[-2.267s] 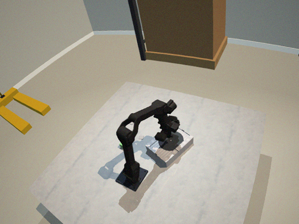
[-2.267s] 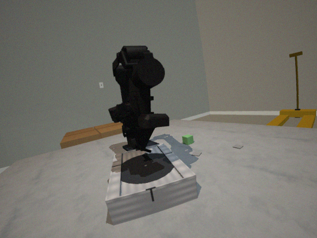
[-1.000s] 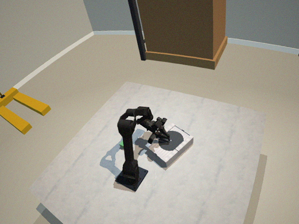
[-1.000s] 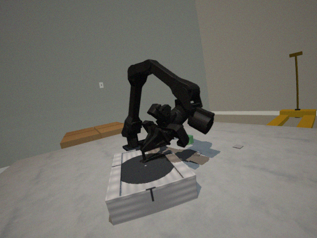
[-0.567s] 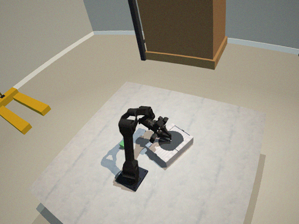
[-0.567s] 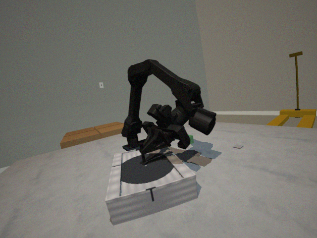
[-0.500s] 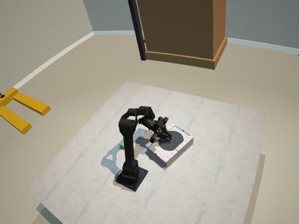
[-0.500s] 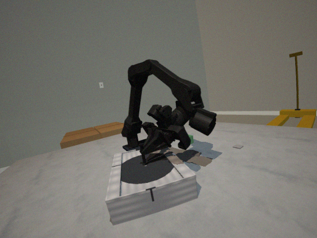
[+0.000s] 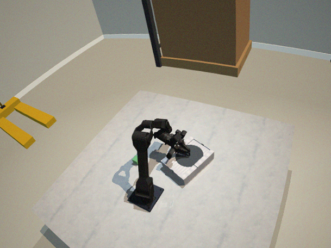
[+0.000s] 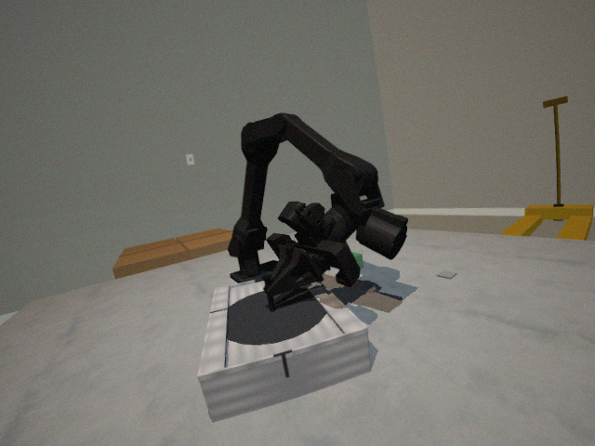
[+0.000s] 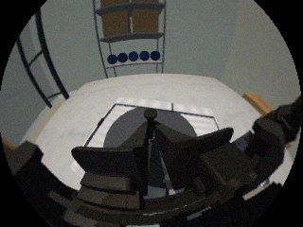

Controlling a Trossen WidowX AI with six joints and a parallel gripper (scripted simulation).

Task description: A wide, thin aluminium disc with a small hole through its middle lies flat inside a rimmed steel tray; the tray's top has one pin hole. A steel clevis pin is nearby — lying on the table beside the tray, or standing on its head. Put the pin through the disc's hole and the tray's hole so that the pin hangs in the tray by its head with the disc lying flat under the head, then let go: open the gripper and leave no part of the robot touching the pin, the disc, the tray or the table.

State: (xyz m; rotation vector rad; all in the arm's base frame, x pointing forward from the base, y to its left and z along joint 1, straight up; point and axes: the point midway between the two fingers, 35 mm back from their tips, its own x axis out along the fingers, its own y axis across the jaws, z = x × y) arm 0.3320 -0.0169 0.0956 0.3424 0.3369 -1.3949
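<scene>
The gripper (image 9: 188, 153) (image 10: 271, 307) (image 11: 150, 124) is clamping the pin (image 11: 151, 114), its head showing just beyond the fingertips. Below them the disc (image 9: 195, 158) (image 10: 259, 331) (image 11: 124, 124) is lying in the tray (image 9: 199, 170) (image 10: 288, 379) (image 11: 198, 119). Seating is unclear; releasing and withdrawing are remaining.

On my screens I see a pale table with soft grey streaks (image 9: 246, 170) (image 10: 456, 346) (image 11: 189, 87). The black base plate of the arm (image 9: 160, 189) (image 10: 236, 276) is standing on it, toward the near left corner in the top view. The pale rimmed tray (image 9: 199, 170) (image 10: 288, 384) (image 11: 137, 102) lies on it too, more inward from the edges. A green block (image 9: 135, 159) (image 10: 358, 259) sits between the tray and the left edge. In the exterior view, a small flat grey piece (image 10: 446, 274) lies toward the far right edge.
</scene>
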